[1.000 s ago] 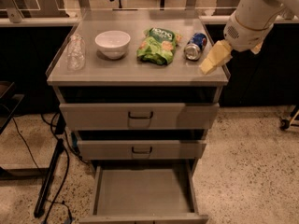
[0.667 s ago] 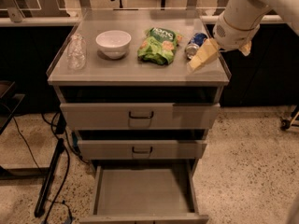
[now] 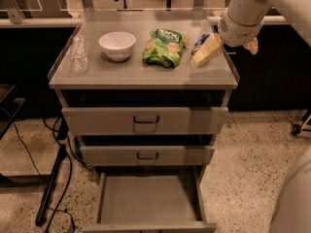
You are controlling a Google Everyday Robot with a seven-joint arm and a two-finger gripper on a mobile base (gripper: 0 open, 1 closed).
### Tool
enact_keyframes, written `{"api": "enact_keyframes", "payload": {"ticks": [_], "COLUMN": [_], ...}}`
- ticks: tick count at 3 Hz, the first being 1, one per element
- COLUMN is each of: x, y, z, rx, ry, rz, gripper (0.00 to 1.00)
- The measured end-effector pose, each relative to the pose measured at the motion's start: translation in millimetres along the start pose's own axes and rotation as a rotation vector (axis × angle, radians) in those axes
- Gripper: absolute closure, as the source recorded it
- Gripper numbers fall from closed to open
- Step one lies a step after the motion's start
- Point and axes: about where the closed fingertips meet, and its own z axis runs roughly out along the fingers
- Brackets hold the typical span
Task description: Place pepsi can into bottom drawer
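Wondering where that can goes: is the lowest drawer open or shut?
Open and empty: the bottom drawer is pulled out, bare grey floor showing. The gripper is at the pepsi can up top.

White bowl [image 3: 117, 44], chip bag [image 3: 164, 47] (green), clear bottle

Only print in view: white lettering across the top of the green chip bag [image 3: 163, 47], lying on the cabinet top [image 3: 141, 74] btwn the white bowl [image 3: 117, 44] and the pepsi can [image 3: 199, 41]. Letters too blurred to read, so no brand can be given. The can shows only a bit of blue side; its logo can't be made out, as it's mostly hidden behind the gripper [image 3: 208, 54], which sits low over the top's right side, right at the can. No other text legible.
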Motion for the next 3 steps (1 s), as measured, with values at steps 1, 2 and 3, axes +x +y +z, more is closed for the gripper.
{"api": "enact_keyframes", "payload": {"ticks": [1,2,3], "x": [-27,-82,-87], "y": [11,1,-1], "z": [10,20,17], "rx": [-0.028,0.008,0.01], "ry": [-0.009,-0.041,-0.056], "rz": [0.048,0.112,0.115], "gripper": [0.0,0.0,0.0]}}
